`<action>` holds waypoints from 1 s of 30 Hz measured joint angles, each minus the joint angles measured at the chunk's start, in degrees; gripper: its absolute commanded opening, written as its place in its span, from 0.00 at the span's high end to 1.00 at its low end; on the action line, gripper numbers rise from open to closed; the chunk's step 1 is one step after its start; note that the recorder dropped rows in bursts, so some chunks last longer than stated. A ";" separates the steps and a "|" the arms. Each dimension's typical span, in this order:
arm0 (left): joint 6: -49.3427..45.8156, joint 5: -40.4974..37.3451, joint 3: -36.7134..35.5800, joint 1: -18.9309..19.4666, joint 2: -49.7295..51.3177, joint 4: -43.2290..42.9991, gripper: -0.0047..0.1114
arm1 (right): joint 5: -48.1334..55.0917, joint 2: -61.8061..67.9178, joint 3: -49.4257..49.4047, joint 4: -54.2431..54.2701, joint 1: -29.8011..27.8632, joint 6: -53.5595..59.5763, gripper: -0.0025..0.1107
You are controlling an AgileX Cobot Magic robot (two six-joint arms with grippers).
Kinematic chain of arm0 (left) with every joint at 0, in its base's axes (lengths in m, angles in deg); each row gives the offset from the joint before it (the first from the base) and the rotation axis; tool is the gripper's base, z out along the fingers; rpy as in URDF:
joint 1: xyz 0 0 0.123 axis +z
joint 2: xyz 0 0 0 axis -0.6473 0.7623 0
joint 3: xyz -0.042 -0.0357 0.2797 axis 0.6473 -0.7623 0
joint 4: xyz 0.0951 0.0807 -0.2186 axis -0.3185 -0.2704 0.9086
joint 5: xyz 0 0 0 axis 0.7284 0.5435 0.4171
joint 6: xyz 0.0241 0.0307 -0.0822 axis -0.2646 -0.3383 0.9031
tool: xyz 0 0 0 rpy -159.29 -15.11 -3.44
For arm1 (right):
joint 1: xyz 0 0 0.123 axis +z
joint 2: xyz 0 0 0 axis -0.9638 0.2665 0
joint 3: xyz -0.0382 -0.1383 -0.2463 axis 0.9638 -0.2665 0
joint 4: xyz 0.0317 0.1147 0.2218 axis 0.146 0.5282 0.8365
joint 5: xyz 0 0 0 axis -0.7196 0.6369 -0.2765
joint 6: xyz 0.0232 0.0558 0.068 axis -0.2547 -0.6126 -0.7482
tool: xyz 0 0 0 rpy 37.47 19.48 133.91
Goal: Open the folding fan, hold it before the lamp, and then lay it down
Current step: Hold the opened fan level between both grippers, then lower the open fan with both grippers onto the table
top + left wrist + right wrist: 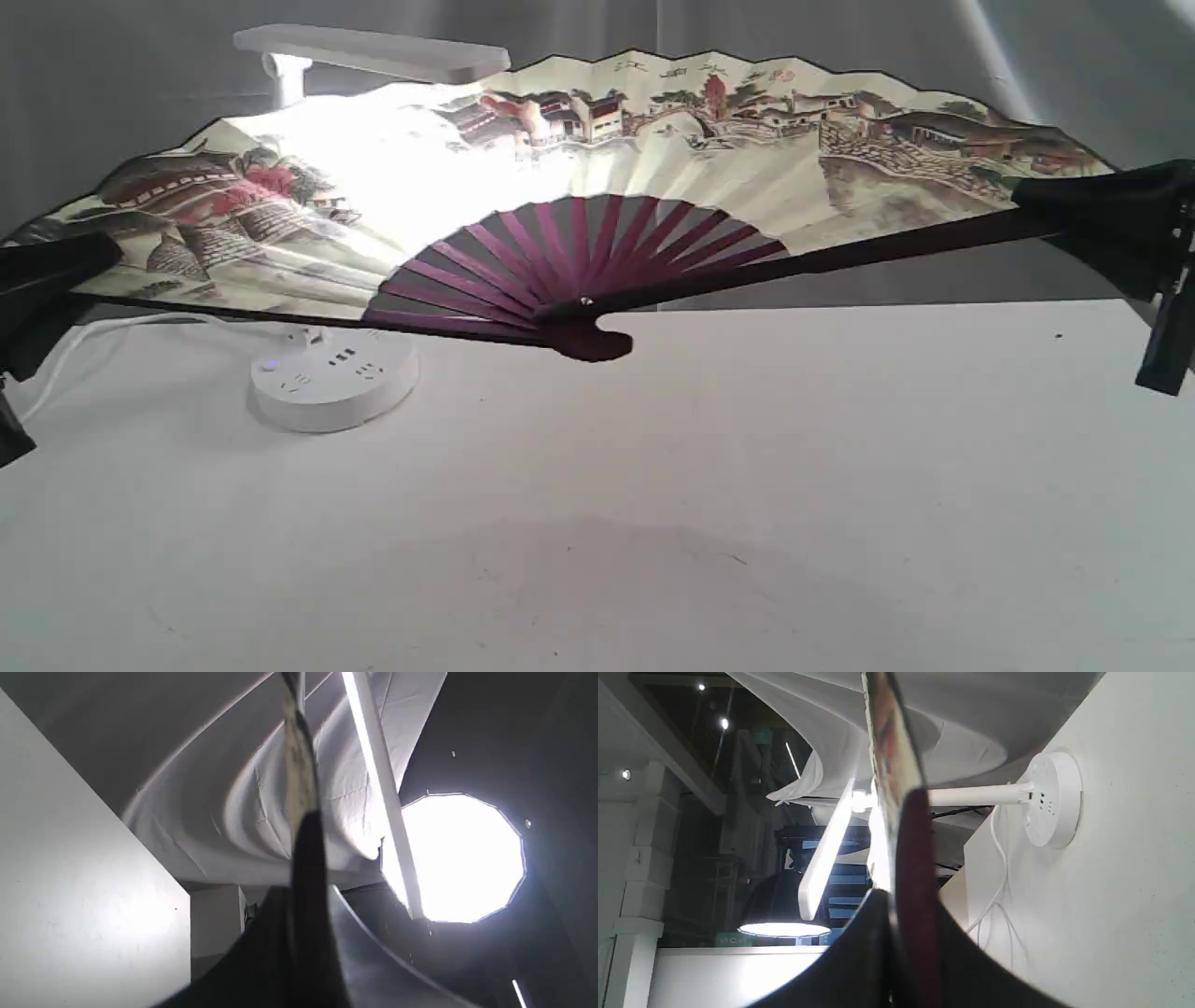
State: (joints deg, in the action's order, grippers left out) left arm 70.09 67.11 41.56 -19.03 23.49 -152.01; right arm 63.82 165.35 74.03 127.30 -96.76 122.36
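While the white table lies well below both grippers, the folding fan hangs in the air between them. It is spread wide and upright, with its painted face toward the exterior camera. The left gripper is closed on the fan's outer rib at one end. The right gripper is closed on the outer rib at the other end. Each wrist view shows the fan edge-on, pinched between dark fingers. The lamp stands on the table behind the fan, nearer the left gripper than the right. Its lit flat head shows above the fan's top edge and glows through the paper. The fan's pivot sits roughly midway between the grippers, lower than the right one and above the table.
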 measured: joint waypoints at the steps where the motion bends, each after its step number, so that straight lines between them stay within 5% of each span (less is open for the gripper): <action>1: 0.00 0.00 0.00 0.00 0.00 0.13 0.95 | 0.00 0.00 0.00 0.00 0.00 0.00 0.98; 20: 0.00 -0.50 -0.14 0.39 0.00 -4.49 0.95 | -0.08 0.00 -0.28 -2.03 -0.10 5.49 0.98; 30: -0.19 -9.80 -7.66 0.46 0.29 -7.22 0.96 | -3.73 1.44 -11.10 -1.34 -0.10 12.95 0.98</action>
State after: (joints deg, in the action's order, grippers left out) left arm 69.90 57.31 33.90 -18.57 23.77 -159.23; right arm 60.09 166.79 62.93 125.96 -96.86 135.31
